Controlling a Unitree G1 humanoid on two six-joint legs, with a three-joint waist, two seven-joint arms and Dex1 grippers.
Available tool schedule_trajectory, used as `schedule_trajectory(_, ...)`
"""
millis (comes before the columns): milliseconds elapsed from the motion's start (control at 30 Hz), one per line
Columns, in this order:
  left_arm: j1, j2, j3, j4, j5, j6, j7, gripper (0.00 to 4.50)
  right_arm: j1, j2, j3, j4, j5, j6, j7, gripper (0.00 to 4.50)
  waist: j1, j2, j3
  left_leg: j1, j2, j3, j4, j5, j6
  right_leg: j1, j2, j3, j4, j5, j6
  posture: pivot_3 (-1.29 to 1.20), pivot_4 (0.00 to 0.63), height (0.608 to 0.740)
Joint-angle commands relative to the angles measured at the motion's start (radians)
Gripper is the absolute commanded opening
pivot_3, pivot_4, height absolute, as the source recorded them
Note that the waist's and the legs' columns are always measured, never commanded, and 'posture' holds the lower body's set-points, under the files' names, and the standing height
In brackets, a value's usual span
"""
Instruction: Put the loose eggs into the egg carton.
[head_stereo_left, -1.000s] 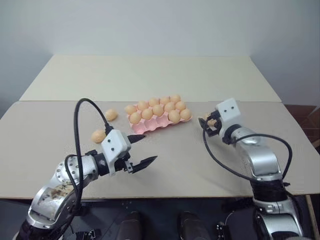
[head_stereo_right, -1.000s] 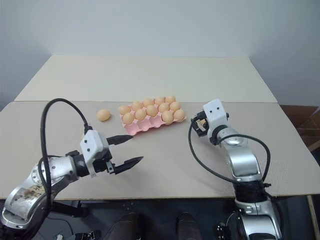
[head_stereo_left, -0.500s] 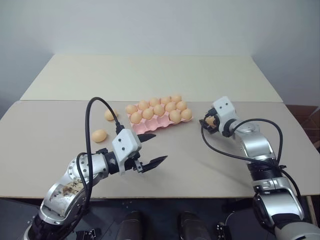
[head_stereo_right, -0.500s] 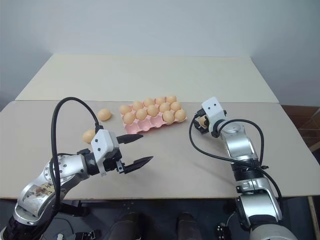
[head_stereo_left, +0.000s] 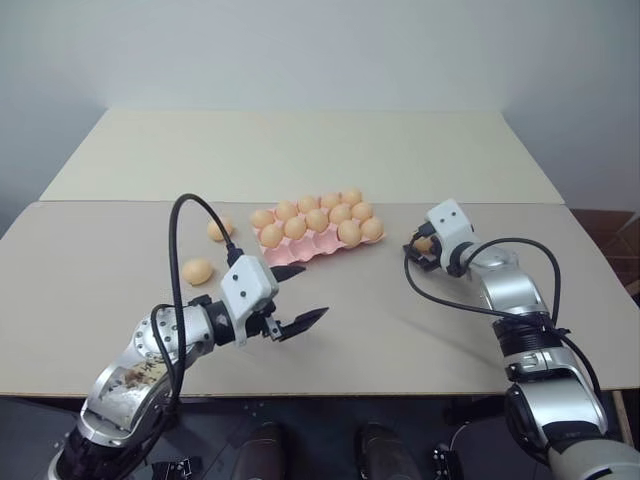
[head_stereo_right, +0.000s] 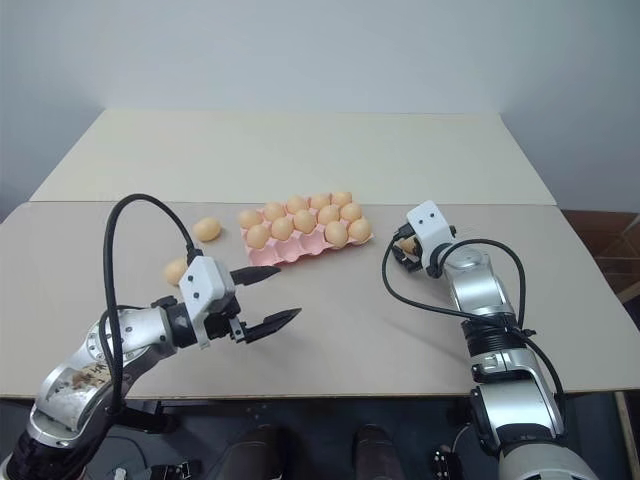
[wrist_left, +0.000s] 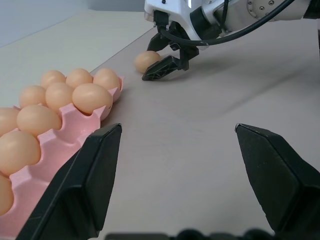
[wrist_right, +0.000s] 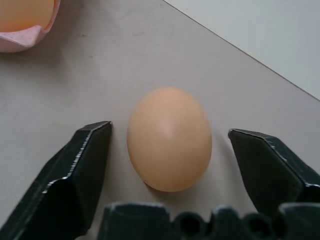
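In the head view, two loose eggs (head_stereo_left: 198, 270) lay left of the egg carton (head_stereo_left: 300, 250); in its wrist view, the open right gripper (wrist_right: 170, 150) bracketed a third egg (wrist_right: 169, 139), needing closure; the left gripper (wrist_left: 175, 165) gaped empty.

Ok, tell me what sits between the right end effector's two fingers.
One loose egg lies on the table between the fingers of the right end effector, with a gap on each side. The right wrist view shows it.
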Motion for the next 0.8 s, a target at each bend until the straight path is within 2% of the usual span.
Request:
schedule_trajectory(33, 0.01, -0.001, 0.042, -0.003, 0.003, -0.021, 0.007, 3.93, -0.028, -0.003, -0.003, -0.012, -0.016, -0.037, -0.009, 3.27, 0.0, 0.0, 0.0, 0.0, 0.0, 0.0, 0.0, 0.0, 0.0, 0.0, 0.0, 0.0, 0.0, 0.0, 0.0, 0.0, 0.15, 0.74)
schedule_trajectory(133, 0.026, -0.001, 0.058, -0.008, -0.002, -0.016, 0.008, 3.93, -0.023, 0.0, -0.01, -0.02, -0.018, -0.041, -0.011, 2.15, 0.0, 0.0, 0.0, 0.0, 0.0, 0.0, 0.0, 0.0, 0.0, 0.0, 0.0, 0.0, 0.0, 0.0, 0.0, 0.0, 0.15, 0.74)
schedule_trajectory(233, 0.05, -0.003, 0.061, -0.022, -0.003, -0.015, 0.01, 3.93, -0.01, 0.003, -0.015, -0.052, -0.015, -0.034, -0.014, 1.64, 0.0, 0.0, 0.0, 0.0, 0.0, 0.0, 0.0, 0.0, 0.0, 0.0, 0.0, 0.0, 0.0, 0.0, 0.0, 0.0, 0.15, 0.74)
schedule_trajectory(400, 0.088, -0.007, 0.075, -0.051, -0.009, -0.006, 0.026, 3.93, 0.041, -0.003, -0.036, -0.208, 0.007, 0.016, -0.004, 1.42, 0.001, 0.0, 0.0, 0.0, 0.0, 0.0, 0.0, 0.0, 0.0, 0.0, 0.0, 0.0, 0.0, 0.0, 0.0, 0.0, 0.15, 0.74)
schedule_trajectory(567, 0.203, -0.036, 0.162, -0.118, -0.054, 0.003, 0.07, 3.93, 0.156, 0.01, -0.092, -0.585, 0.086, 0.19, 0.002, 1.36, 0.001, 0.0, 0.0, -0.001, 0.0, -0.001, 0.0, 0.0, 0.0, -0.001, -0.001, 0.0, 0.0, 0.0, 0.0, 0.0, 0.15, 0.74)
schedule_trajectory(667, 0.31, -0.051, 0.232, -0.154, -0.065, -0.01, 0.09, 3.93, 0.217, 0.081, -0.095, -0.817, 0.144, 0.334, -0.04, 1.35, -0.003, 0.0, 0.0, 0.0, 0.001, -0.004, 0.0, 0.0, 0.0, -0.001, -0.001, 0.0, 0.001, 0.0, 0.0, 0.0, 0.15, 0.74)
schedule_trajectory(800, 0.381, -0.087, 0.282, -0.179, -0.069, -0.025, 0.129, 3.93, 0.248, 0.198, -0.033, -0.961, 0.16, 0.451, -0.11, 1.35, -0.001, 0.001, 0.0, 0.003, 0.002, -0.004, 0.0, 0.0, 0.0, 0.001, 0.0, 0.0, 0.001, 0.0, -0.001, 0.0, 0.15, 0.74)
